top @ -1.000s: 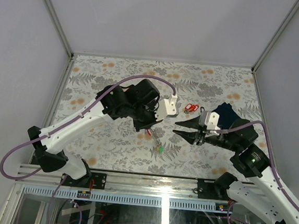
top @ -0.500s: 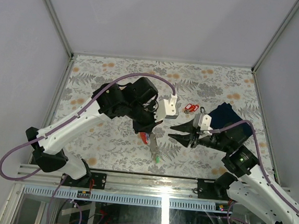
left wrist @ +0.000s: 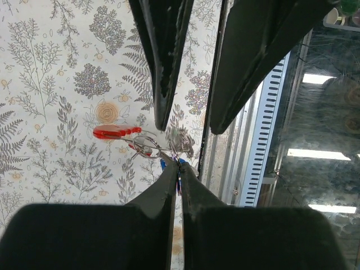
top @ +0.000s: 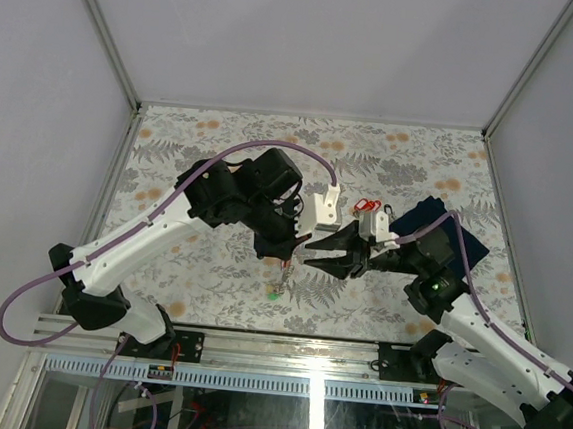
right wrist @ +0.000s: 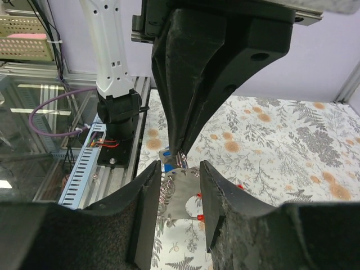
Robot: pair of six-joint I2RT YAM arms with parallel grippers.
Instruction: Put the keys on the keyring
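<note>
Top external view: right tool (top: 306, 254) has crossed over from beside the navy cloth (top: 428, 207) to meet the left tool (top: 287, 263) mid-worktop, tips now nearly touching. Left tool has kept its place, pinched shut on the keyring (left wrist: 149, 145), with a red tag (left wrist: 112, 132) and a blue tag (left wrist: 163, 164) hanging off it. Right tool is roughly half open, jaws pointing toward a silvery key (right wrist: 181, 205) on that bundle. Contact unclear, no grip evident. Green tag (top: 275, 294) has swung leftward beneath the left tool. Loose red keys (top: 368, 206) lie further back on the worktop (top: 191, 156), apart from both tools.

Judgement: approach finished, fine work at the ring about to begin. The loose keys are not yet threaded.
</note>
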